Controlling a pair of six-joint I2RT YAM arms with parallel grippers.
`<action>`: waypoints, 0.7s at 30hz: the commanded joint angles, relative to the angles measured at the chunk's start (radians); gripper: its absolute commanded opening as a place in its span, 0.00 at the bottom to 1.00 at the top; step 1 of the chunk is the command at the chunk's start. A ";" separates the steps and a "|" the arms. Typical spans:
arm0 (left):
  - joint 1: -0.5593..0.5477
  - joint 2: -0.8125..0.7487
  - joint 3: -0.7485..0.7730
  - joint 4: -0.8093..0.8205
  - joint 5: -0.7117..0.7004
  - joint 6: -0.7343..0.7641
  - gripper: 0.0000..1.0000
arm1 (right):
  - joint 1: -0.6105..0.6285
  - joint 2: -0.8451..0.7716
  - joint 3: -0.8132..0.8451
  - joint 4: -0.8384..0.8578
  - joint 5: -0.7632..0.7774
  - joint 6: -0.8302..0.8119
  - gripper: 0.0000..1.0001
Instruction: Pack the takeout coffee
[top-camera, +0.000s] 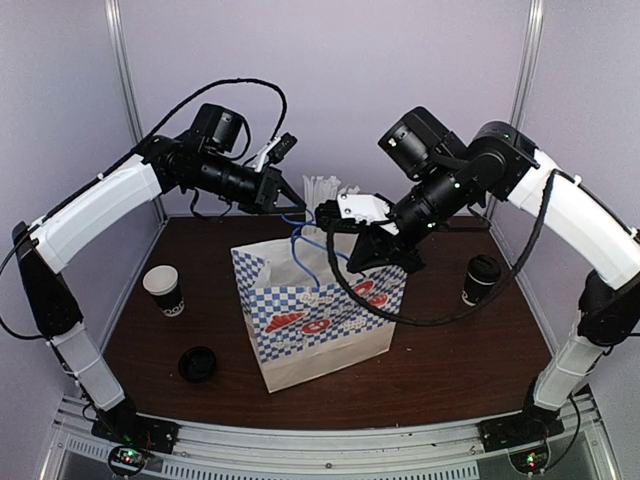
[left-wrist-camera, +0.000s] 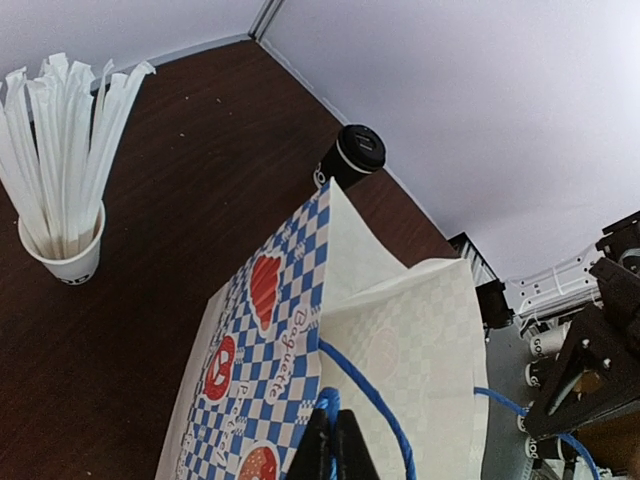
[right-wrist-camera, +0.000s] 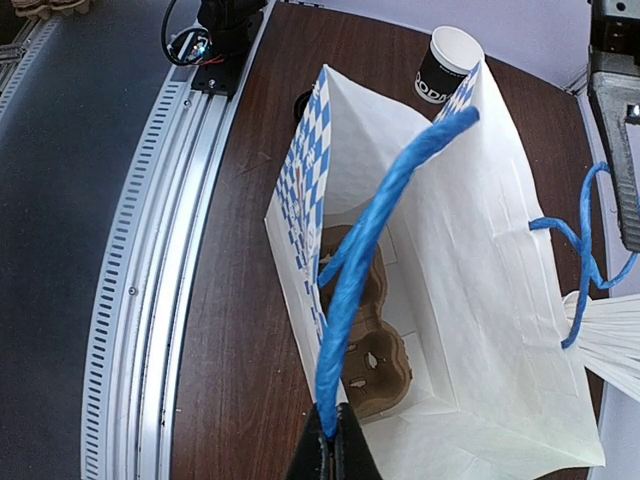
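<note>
The takeout coffee (top-camera: 481, 280), a black lidded cup, stands on the table right of the bag; it also shows in the left wrist view (left-wrist-camera: 352, 155) beyond the bag's far corner. The blue-checked paper bag (top-camera: 320, 310) stands open in the middle. My left gripper (top-camera: 298, 205) (left-wrist-camera: 333, 418) is shut on one blue rope handle (left-wrist-camera: 365, 390). My right gripper (top-camera: 322, 213) (right-wrist-camera: 333, 420) is shut on the other blue handle (right-wrist-camera: 380, 230). Both hold the handles above the bag's mouth. A brown cardboard cup carrier (right-wrist-camera: 375, 370) lies at the bag's bottom.
A lidless black cup with a white rim (top-camera: 164, 290) (right-wrist-camera: 445, 65) stands left of the bag, with a loose black lid (top-camera: 197, 364) nearer the front. A white cup of straws (left-wrist-camera: 65, 180) (top-camera: 325, 190) stands behind the bag. A metal rail (top-camera: 320, 445) edges the front.
</note>
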 joint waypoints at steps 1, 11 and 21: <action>-0.003 0.061 0.088 0.003 0.055 -0.005 0.00 | 0.006 -0.052 -0.031 0.006 0.035 0.007 0.00; -0.011 0.190 0.270 0.106 0.130 -0.041 0.00 | 0.006 -0.112 -0.025 -0.031 0.014 -0.009 0.00; -0.026 0.347 0.431 0.151 0.160 -0.091 0.00 | 0.006 -0.115 -0.096 -0.006 0.072 -0.029 0.00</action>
